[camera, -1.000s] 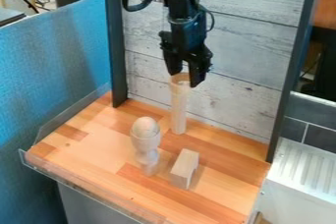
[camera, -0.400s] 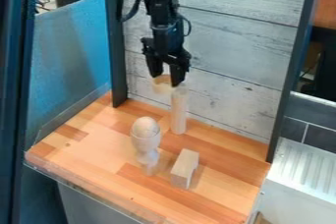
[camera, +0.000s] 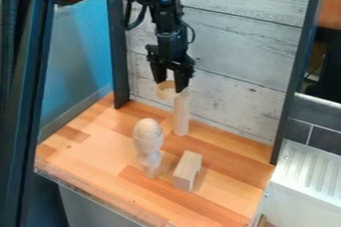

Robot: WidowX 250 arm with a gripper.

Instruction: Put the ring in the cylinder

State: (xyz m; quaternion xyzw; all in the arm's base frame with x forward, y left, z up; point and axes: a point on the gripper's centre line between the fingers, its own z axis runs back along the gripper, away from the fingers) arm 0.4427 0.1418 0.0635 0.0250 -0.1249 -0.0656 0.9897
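My gripper [camera: 170,86] hangs in the upper middle, in front of the back wall, holding the light wooden ring [camera: 164,90]. The ring is held in the air between the fingertips, at about the height of the cylinder's top. Upright on the table stands the pale wooden cylinder [camera: 181,115], just right of the ring in the view. Its top end lies close under the right fingertip. Whether ring and cylinder touch, I cannot tell.
A wooden cup with an egg-shaped top [camera: 148,139] stands front left of the cylinder, and a wooden block [camera: 187,171] lies front right. The wooden table [camera: 226,193] has a clear rim; dark posts flank the back wall.
The gripper has moved left with the ring, from over the cylinder's top to its left side, then slightly down. Dark arm parts have come into view at the left and top left.
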